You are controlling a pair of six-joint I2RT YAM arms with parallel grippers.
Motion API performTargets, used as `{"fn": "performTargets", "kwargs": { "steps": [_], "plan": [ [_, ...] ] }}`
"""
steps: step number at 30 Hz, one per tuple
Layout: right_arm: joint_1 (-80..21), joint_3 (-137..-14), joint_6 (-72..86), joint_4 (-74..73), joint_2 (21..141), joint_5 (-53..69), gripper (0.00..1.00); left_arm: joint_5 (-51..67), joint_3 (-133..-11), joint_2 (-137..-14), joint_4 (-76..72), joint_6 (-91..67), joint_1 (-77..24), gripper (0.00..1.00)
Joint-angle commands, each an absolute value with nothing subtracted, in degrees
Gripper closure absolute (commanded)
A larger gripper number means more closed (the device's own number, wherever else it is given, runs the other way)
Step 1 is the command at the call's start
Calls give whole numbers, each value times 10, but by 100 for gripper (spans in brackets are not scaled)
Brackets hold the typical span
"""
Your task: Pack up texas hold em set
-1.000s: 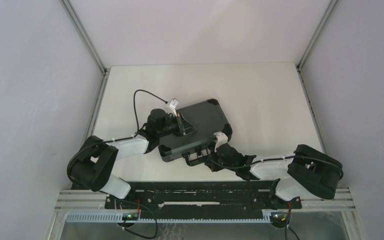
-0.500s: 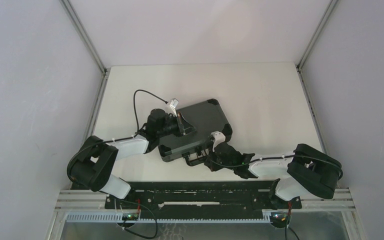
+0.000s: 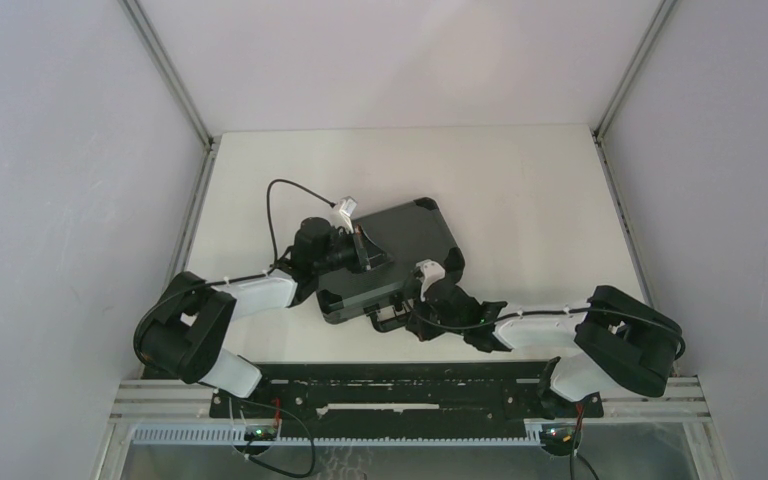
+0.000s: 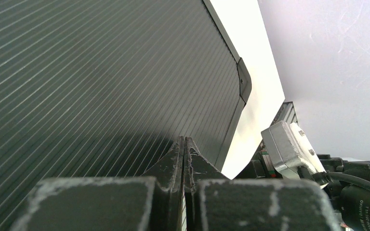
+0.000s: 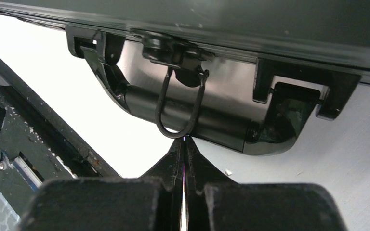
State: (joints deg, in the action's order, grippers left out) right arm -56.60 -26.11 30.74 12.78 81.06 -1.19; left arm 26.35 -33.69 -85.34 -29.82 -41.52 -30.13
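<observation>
The texas hold em set shows only as a closed black briefcase (image 3: 410,240) lying at an angle on the white table; chips, cards and buttons are hidden inside. My left gripper (image 3: 367,251) is shut and empty, its tips (image 4: 184,140) pressed down on the ribbed lid (image 4: 101,72). My right gripper (image 3: 412,308) is shut and empty at the case's front edge. Its tips (image 5: 184,140) sit just under the wire latch loop (image 5: 180,103), in front of the black handle (image 5: 207,122).
White table (image 3: 520,190) runs to grey walls on three sides. The black mounting rail (image 3: 390,385) lies along the near edge, close behind the right gripper. The right wrist's camera housing (image 4: 289,149) shows past the lid's corner.
The right gripper has moved only a little at the case's front edge, by the latch. The left gripper and the case have not moved.
</observation>
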Motion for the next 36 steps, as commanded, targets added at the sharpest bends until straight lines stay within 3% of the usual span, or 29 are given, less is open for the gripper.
{"fn": "performTargets", "kwargs": {
  "steps": [1, 17, 28, 36],
  "plan": [
    [-551, -297, 284, 174, 797, -46, 100, 268, -308, -865, -205, -391, -300, 100],
    [-543, -303, 275, 177, 805, -35, 100, 268, -306, -863, -206, -391, -297, 100],
    [-489, -411, 213, 160, 846, -3, 100, 268, -304, -862, -206, -390, -291, 100],
    [-498, -410, 214, 133, 815, -11, 100, 274, -302, -857, -208, -391, -287, 100]
  ]
}}
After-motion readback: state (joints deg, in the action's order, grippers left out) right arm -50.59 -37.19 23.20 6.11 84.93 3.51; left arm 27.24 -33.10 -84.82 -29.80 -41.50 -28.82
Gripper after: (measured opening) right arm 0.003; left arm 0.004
